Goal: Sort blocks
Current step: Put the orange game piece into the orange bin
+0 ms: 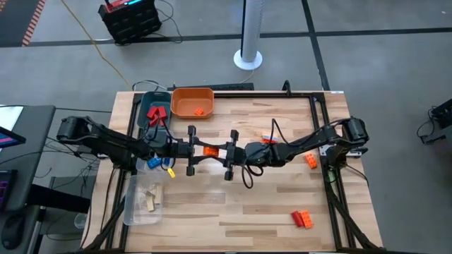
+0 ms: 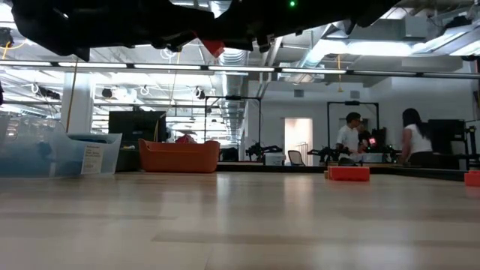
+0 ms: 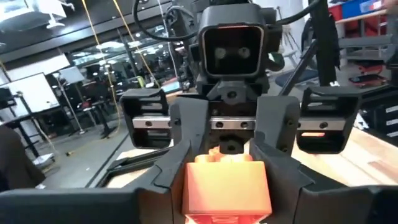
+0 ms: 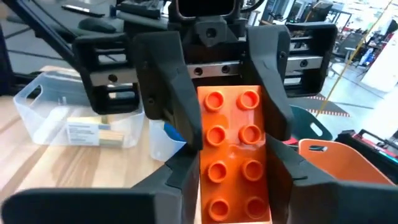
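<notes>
Between your two grippers, mid-air over table centre, sits an orange block: glossy plastic, rectangular, 2 rows of 4 round studs. Left gripper fingers flank its far end, closed on it. Right gripper fingers clamp the other end, so both hold it, nose to nose. Behind left gripper: clear tray w/ pale wood blocks, orange tray. Behind right gripper: more orange blocks on the wood-plank table.
</notes>
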Robot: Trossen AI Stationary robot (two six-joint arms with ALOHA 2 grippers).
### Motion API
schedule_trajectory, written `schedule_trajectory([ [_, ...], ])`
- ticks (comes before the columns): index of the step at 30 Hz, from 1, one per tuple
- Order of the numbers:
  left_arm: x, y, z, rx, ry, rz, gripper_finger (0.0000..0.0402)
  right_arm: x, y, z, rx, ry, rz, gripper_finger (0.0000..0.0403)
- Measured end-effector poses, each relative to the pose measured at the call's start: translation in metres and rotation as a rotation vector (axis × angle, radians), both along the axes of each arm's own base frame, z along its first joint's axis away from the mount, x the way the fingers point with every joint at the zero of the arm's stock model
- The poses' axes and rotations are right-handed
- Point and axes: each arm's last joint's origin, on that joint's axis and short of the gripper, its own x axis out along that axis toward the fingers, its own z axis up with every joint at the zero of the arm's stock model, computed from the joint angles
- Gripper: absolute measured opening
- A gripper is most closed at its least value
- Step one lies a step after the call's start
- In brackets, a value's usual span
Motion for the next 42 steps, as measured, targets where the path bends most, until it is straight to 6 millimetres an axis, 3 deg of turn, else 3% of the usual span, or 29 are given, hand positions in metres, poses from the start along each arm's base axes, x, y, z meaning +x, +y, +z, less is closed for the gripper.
schedule_trajectory([
  [6, 0.000, 0.002, -0.002, -0.010, 0.027, 0.062, 0.0134, -0.002, -0.001, 0.001, 0.028, 0.020, -0.038, 0.0194],
  [12, -0.008, 0.020, -0.004, -0.056, 0.140, 0.250, 0.0134, -0.025, -0.002, 0.008, 0.067, 0.183, -0.174, 0.0247],
  [16, -0.020, 0.052, -0.003, -0.159, 0.229, 0.398, 0.0134, -0.031, 0.004, -0.003, 0.182, 0.271, -0.207, 0.0253],
  [21, -0.030, 0.107, 0.004, -0.302, 0.404, 0.604, 0.0134, -0.020, 0.030, -0.047, 0.202, 0.366, -0.178, 0.0254],
  [24, -0.031, 0.138, 0.010, -0.365, 0.479, 0.695, 0.0134, -0.009, 0.040, -0.067, 0.181, 0.326, -0.162, 0.0254],
  [29, -0.027, 0.183, 0.004, -0.433, 0.628, 0.787, 0.0134, 0.007, 0.045, -0.095, 0.154, 0.263, -0.119, 0.0249],
  [38, -0.005, 0.227, -0.025, -0.505, 0.798, 0.826, 0.0137, 0.004, 0.042, -0.107, 0.119, 0.368, -0.103, 0.0237],
  [42, 0.004, 0.234, -0.036, -0.517, 0.903, 0.818, 0.0189, 0.003, 0.036, -0.109, 0.110, 0.401, -0.119, 0.0232],
])
